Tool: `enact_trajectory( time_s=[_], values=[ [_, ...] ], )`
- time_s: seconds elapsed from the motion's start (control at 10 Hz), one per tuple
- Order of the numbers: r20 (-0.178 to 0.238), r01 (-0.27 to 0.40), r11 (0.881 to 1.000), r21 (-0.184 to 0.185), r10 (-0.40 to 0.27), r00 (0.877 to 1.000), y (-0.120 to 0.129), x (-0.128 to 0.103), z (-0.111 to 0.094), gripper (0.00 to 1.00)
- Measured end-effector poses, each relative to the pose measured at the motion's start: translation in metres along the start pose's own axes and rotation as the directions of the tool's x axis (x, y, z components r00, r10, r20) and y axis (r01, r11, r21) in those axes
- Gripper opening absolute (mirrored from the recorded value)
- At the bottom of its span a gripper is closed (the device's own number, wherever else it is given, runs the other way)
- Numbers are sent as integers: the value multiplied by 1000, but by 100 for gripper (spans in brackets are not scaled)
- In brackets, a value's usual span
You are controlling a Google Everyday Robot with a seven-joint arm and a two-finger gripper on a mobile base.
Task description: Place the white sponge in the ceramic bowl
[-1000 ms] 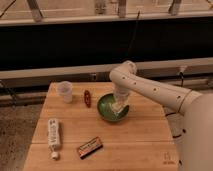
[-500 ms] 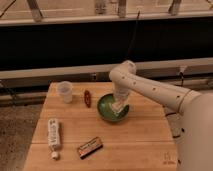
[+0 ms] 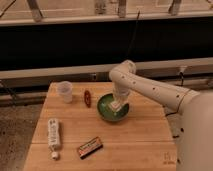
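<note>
The green ceramic bowl (image 3: 106,116) stands near the middle of the wooden table (image 3: 142,145). My white arm comes in from the right and bends down over the bowl. The gripper (image 3: 117,101) points straight down into the bowl, just above its inside. A small off-white pad, the white sponge (image 3: 115,106), shows at the gripper's tip inside the bowl. I cannot tell whether the gripper holds it or it rests on the bowl's bottom.
A translucent plastic cup (image 3: 65,91) stands at the table's back left. A small dark red item (image 3: 87,98) lies left of the bowl. A long white tube (image 3: 53,134) and a dark red-labelled bar (image 3: 89,147) lie at the front left. A dark wall runs behind the table.
</note>
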Motion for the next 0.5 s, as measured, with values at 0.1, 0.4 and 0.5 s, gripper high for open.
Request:
enact_trajectory(
  time_s=[0.1, 0.4, 0.5],
  values=[
    [-1, 3, 1000, 1, -3, 1000, -1, 0, 0, 62],
    [-1, 12, 1000, -1, -12, 1000, -1, 0, 1, 73],
    [-1, 14, 1000, -3, -14, 1000, -1, 1, 1, 80]
  ],
)
